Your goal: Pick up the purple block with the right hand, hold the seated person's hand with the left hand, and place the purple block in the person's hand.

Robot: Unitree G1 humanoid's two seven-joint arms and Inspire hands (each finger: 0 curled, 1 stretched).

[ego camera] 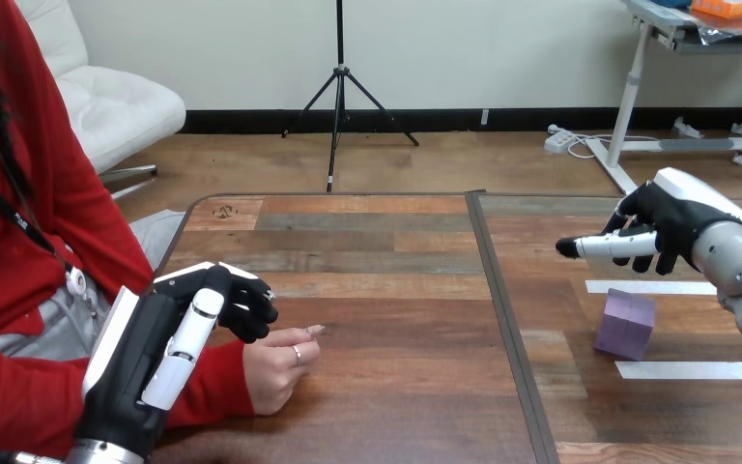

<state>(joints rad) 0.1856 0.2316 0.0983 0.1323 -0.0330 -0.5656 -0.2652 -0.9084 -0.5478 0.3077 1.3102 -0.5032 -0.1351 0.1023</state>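
Closest in, at 7 o'clock of the view, the left robot hand [155, 358] came up from the bottom edge on its silver forearm, its white-shelled back toward the camera. Its far end sat over the person's hand [278, 365], which rested as a loose fist on the surface [386, 290] at the robot hand's 4 o'clock. The two looked touching or nearly so, but whether the robot hand gripped the person's hand could not be told. A dark seam [502, 319] ran from 12 to 6 o'clock through the surface. Beyond it, at about 4 o'clock of the view, the purple block [625, 324] stood on the wood. It sat untouched between two white tape strips [649, 287], one at its 12 o'clock and one at its 5 o'clock. The right robot hand [662, 227] hung in the air at 1 o'clock of the block, apart from it, loosely spread and empty, with a finger [604, 246] stretched toward 9 o'clock.
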